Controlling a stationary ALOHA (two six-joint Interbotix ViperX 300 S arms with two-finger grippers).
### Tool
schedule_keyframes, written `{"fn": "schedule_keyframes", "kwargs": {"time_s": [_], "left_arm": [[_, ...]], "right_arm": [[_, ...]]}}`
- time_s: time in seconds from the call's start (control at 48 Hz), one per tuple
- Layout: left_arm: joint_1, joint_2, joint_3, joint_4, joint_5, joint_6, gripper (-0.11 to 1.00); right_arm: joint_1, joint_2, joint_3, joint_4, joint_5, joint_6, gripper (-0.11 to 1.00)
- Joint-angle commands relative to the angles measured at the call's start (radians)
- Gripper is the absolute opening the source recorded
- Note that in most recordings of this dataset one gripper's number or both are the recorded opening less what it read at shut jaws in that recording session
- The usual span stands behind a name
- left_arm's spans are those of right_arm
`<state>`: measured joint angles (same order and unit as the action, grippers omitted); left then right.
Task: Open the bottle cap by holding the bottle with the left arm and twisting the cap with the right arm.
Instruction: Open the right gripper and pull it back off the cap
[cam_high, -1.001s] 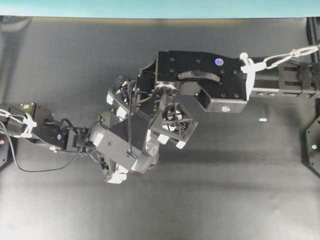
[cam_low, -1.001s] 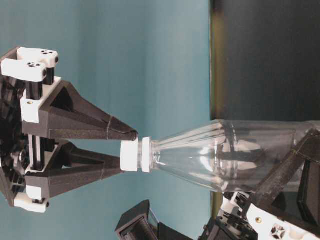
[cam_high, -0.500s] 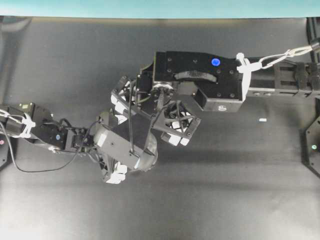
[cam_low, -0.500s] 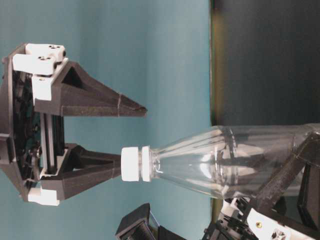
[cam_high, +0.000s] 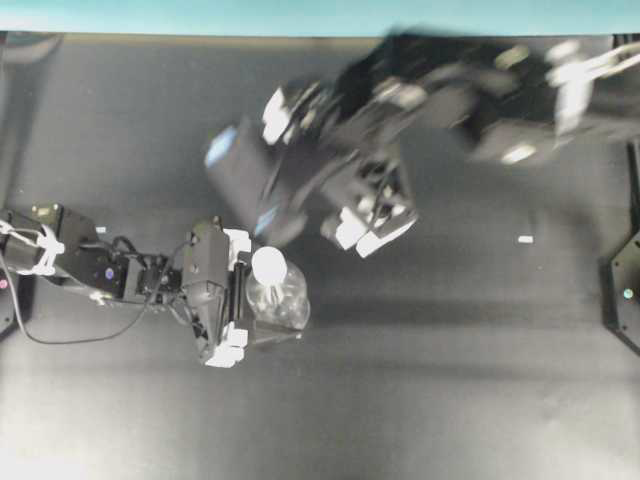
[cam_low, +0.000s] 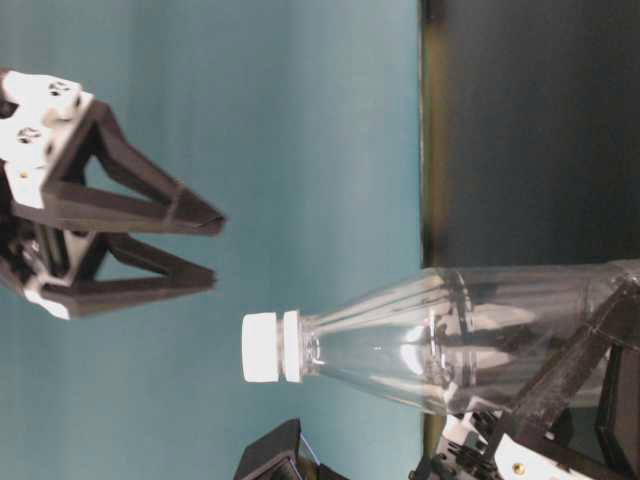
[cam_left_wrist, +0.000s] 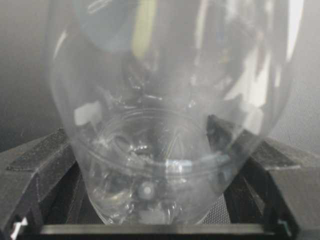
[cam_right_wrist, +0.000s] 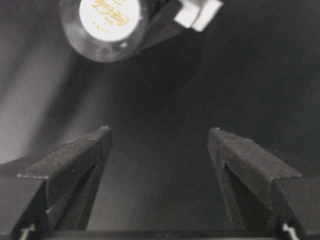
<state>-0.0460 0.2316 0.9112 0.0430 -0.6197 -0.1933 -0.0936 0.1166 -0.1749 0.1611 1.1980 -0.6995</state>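
The clear bottle stands upright, gripped low on its body by my left gripper, which is shut on it. In the left wrist view the bottle fills the space between the black fingers. The white cap sits on the neck. My right gripper is open and empty, above and to one side of the cap, not touching it. It is motion-blurred in the overhead view. The right wrist view shows its jaws spread, with the cap at the top left.
A tiny white scrap lies on the dark table at the right. Black fixtures sit at the right edge and the left edge. A teal wall runs along the back.
My right gripper opened off the cap, then lifted up and away from the bottle. The cap stays on the bottle. The left gripper still holds the bottle.
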Motion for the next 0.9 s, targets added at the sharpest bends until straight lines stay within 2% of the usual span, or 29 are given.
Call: {"fn": "schedule_keyframes", "kwargs": {"time_s": [0.0,0.313,0.5,0.688,0.876], "left_arm": [[-0.006,0.011,0.040,0.000,0.020,-0.014,0.84],[-0.008,0.006,0.054,0.000,0.020,-0.015,0.84],[-0.009,0.006,0.051,0.000,0.020,-0.012,0.84],[-0.008,0.005,0.049,0.000,0.018,-0.012,0.84],[-0.009,0.005,0.048,0.000,0.020,-0.009,0.84]], "right_arm": [[0.052,-0.083,0.049,0.018,-0.083,0.063,0.75],[0.101,-0.215,0.278,0.020,-0.311,0.336,0.74],[0.135,-0.302,0.403,0.020,-0.439,0.460,0.74],[0.166,-0.430,0.566,0.020,-0.624,0.534,0.74],[0.195,-0.609,0.759,0.014,-0.848,0.545,0.74]]}}
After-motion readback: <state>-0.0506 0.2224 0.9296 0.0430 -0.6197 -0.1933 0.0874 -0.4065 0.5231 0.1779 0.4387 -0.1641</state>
